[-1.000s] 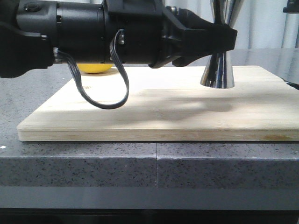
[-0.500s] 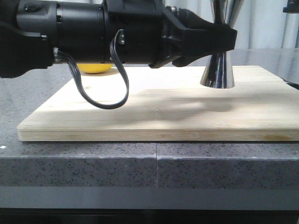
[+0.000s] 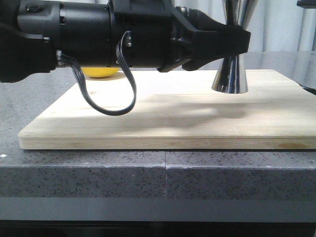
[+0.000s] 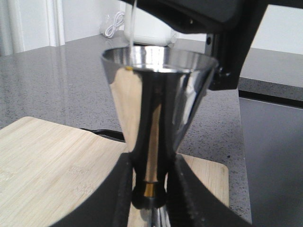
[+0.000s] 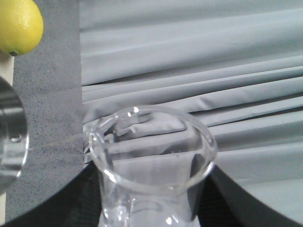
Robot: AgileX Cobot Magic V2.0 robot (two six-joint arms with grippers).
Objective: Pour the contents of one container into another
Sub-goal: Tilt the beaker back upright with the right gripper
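The clear glass beaker [image 5: 151,165] is tipped hard over in the right tool [image 5: 151,208], which is clamped around its body; its pouring lip points at the rim of the steel jigger [image 4: 158,109], and a thin stream runs from the lip to that rim. The jigger is upright in the air above the right part of the wooden board [image 3: 163,118] on the grey table [image 3: 98,173], with the left tool [image 4: 150,194] closed on its gold-banded waist to hold it up. A lemon [image 3: 101,71] lies at the board's far left, well apart. The pour itself appears to be under way. How full the jigger is cannot be seen, so the next move calls for holding the tilt steady, then righting the beaker.
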